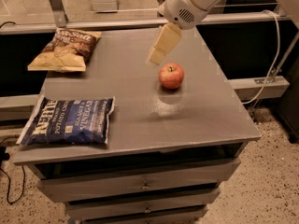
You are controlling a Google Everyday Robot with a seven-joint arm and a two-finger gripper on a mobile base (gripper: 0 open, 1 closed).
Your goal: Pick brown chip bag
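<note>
The brown chip bag (65,49) lies flat at the far left corner of the grey table (196,111), its dark brown end toward the back. My gripper (158,56) hangs from the white arm above the table's far middle, just left of and above a red apple (171,75). It is well to the right of the brown bag and holds nothing that I can see.
A blue salt and vinegar chip bag (69,121) lies at the table's front left. Drawers (145,185) sit under the tabletop. A metal rail (93,24) runs behind the table. A white cable (275,55) hangs at the right.
</note>
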